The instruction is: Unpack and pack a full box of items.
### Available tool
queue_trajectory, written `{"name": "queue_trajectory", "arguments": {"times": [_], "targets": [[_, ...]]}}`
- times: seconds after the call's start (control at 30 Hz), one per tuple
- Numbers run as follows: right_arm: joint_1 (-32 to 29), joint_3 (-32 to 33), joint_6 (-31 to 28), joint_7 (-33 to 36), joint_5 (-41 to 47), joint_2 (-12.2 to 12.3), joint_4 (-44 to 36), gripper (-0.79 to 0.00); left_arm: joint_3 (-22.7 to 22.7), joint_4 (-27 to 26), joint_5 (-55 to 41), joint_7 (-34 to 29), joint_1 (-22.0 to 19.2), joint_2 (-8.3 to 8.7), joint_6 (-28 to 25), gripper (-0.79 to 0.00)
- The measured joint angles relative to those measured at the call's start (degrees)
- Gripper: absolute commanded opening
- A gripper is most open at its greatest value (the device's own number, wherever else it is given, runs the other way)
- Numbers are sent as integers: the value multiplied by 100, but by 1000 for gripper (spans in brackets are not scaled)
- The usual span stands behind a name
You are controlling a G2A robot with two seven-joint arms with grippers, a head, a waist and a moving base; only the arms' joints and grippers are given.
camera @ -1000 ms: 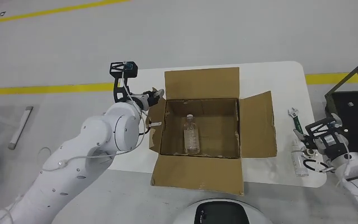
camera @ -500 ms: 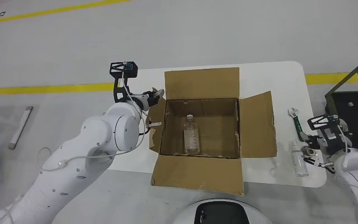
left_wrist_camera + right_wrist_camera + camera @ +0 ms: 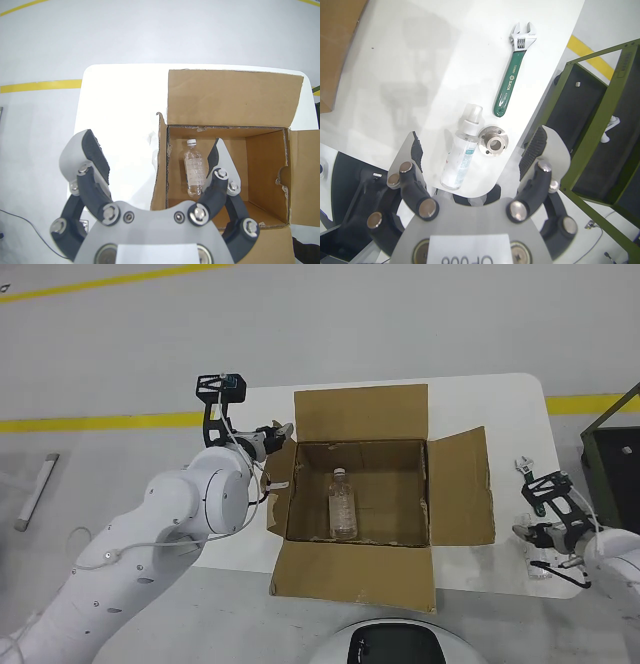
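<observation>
Hovering right pincer [image 3: 478, 138] released over spray bottle [image 3: 461, 160] at table [image 3: 420, 62] edge | left pincer [image 3: 152, 140] released by box [image 3: 265, 165] wall

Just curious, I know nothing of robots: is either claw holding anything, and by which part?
Nothing is held. The left gripper is open beside the box; the right gripper is open above the spray bottle, not touching it.

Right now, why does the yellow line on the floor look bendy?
Left wrist view: the wide lens curves the yellow line, and the table glares white. Right wrist view: the box flap has a bowed edge too. Top view: the line runs nearly straight.
</observation>
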Motion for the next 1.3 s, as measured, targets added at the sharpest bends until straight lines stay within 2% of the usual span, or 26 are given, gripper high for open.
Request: {"name": "queue_trajectory", "arguments": {"times": [0.27, 0.4, 0.6, 0.73, 0.83, 0.97, 1.0, 1.1, 1.3], "targets": [[0, -2, 2, -10, -8, 0, 4, 0, 0, 0, 0, 0, 0, 0, 0, 0], [-84, -63, -197, -141, -96, 18, 50, 0, 0, 0, 0, 0, 0, 0, 0, 0], [96, -235, 339, 899, -45, 28, 52, 0, 0, 0, 0, 0, 0, 0, 0, 0], [331, -286, 478, 1699, 179, 53, 110, 0, 0, 0, 0, 0, 0, 0, 0, 0], [433, -342, 511, 1923, 233, 70, 260, 0, 0, 0, 0, 0, 0, 0, 0, 0], [460, -481, 548, 1924, 195, 96, 477, -403, 0, 0, 0, 0, 0, 0, 0, 0], [471, -504, 562, 1923, 186, 102, 506, -437, 0, 0, 0, 0, 0, 0, 0, 0], [486, -566, 604, 1923, 171, 125, 569, -456, 0, 0, 0, 0, 0, 0, 0, 0], [477, -647, 667, 1923, 186, 167, 570, -440, 0, 0, 0, 0, 0, 0, 0, 0]]}}
